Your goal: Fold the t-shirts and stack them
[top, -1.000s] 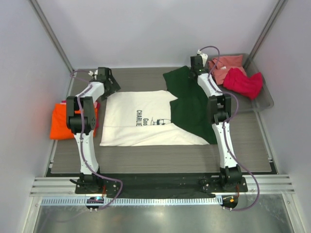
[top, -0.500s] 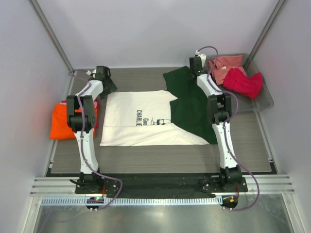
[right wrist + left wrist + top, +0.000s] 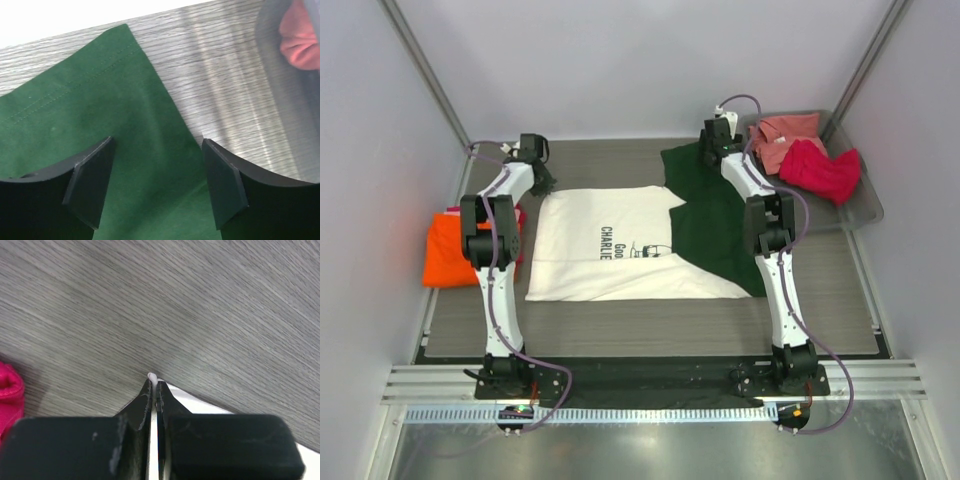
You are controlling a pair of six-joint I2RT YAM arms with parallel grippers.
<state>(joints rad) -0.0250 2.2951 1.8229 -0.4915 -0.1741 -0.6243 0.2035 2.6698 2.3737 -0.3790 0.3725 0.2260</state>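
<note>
Where its tips press flat together, our left hand [image 3: 153, 384] is clenched on a sliver of the cream t-shirt [image 3: 610, 245], low against the bench [image 3: 200, 315]; a pink tee [image 3: 9, 390] shows off to its side. Our right hand [image 3: 157, 150] stands wide, released, its fingers [image 3: 90, 185] either side of the dark green cloth [image 3: 100, 110], which lies just beneath, gripping nothing

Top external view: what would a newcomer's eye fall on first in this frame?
The cream cloth t-shirt with Charlie print lies spread flat across the grey table. The left end effector is shut on its far cream corner; the right end effector hangs open over the green cloth. A crumpled crimson cloth tee sits at far right.
</note>
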